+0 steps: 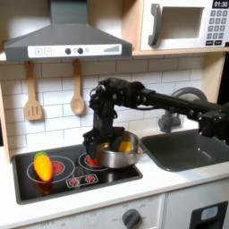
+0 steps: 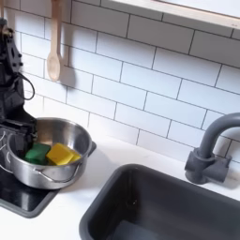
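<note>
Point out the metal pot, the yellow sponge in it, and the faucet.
metal pot (image 2: 75, 157): second exterior view, on its front rim.
yellow sponge (image 2: 62, 154): second exterior view, on its top face.
faucet (image 2: 208, 159): second exterior view, on its base.

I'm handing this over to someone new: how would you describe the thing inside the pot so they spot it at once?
Start at the black stovetop under the range hood, then find the silver pot at its edge nearest the sink, with the gripper over it. Inside lies a yellow sponge with a green side, soft and blocky, unlike the orange carrot-like toy on the burner at the first exterior view's left.
</note>
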### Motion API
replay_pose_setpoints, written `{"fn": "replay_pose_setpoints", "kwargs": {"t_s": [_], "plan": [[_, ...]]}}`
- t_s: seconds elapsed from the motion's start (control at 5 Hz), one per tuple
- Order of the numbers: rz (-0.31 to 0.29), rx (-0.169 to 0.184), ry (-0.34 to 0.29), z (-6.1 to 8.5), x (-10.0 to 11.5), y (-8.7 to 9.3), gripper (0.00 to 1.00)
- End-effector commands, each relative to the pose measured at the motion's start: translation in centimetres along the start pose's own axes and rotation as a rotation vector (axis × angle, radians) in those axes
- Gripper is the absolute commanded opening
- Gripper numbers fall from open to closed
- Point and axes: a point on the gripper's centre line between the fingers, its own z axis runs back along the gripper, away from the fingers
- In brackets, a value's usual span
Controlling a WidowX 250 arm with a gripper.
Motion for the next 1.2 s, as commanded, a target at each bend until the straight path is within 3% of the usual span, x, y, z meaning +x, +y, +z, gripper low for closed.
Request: {"fn": "replay_pose_setpoints", "kwargs": {"t_s": [0.0, 0.6, 0.8, 1.0], "plan": [[0.014, -0.017, 0.002, -0.14, -0.10, 0.49, 1.00], [0.023, -0.030, 0.009, -0.25, -0.54, 0.82, 1.00], [0.022, -0.037, 0.001, -0.07, -0.43, 0.83, 0.00], [0.023, -0.040, -0.004, 0.05, -0.37, 0.66, 0.00]]}}
